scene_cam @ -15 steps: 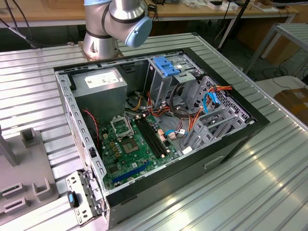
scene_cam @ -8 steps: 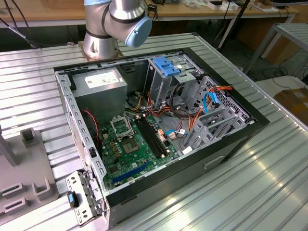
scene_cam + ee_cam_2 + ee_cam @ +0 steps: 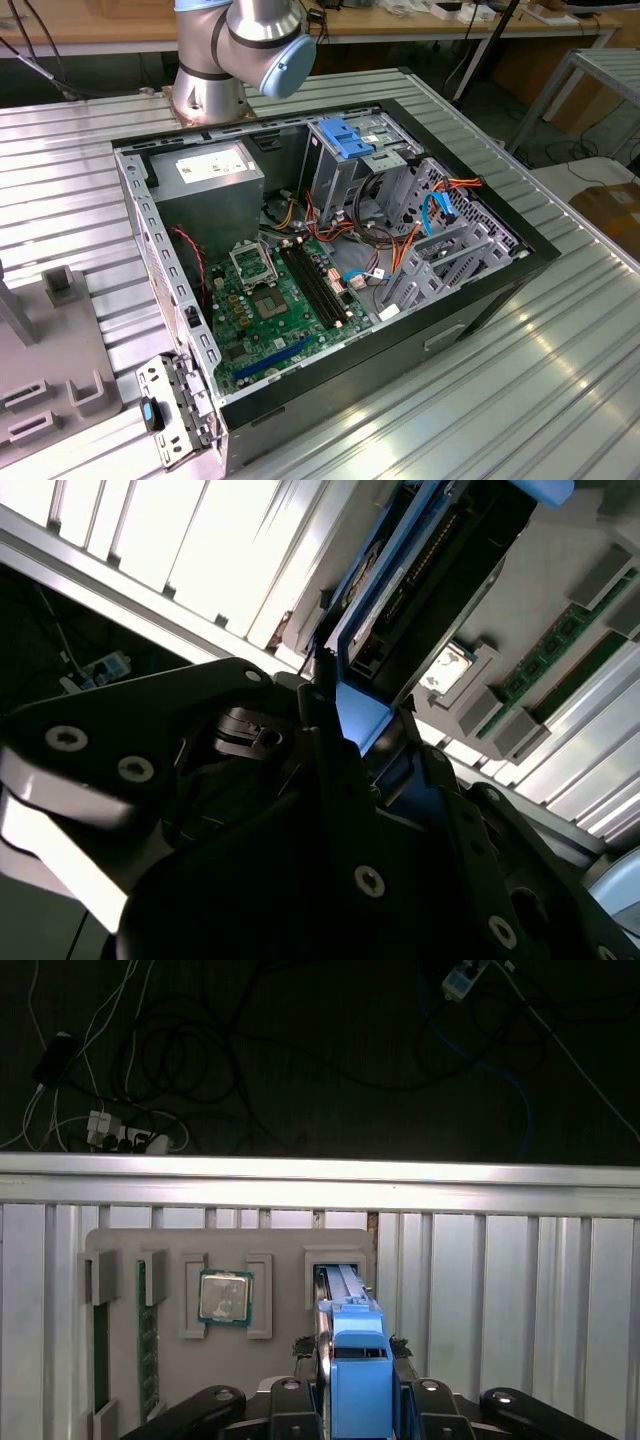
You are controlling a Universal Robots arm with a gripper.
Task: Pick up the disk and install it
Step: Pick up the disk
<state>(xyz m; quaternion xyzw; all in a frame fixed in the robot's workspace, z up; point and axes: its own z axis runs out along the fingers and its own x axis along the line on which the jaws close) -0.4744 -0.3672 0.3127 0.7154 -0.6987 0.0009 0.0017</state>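
Closest up, my tool (image 3: 356, 1370) is clamped shut on the disk (image 3: 350, 1320), gripping its blue rails. The disk stands on edge — long axis running straight from the tool to the slot in the grey fixture (image 3: 280, 1245) on the desk (image 3: 520, 1300).

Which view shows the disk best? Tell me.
The second wrist view: the disk shows its dark body and blue rail. The first wrist view gives the disk edge-on, standing in the grey fixture.
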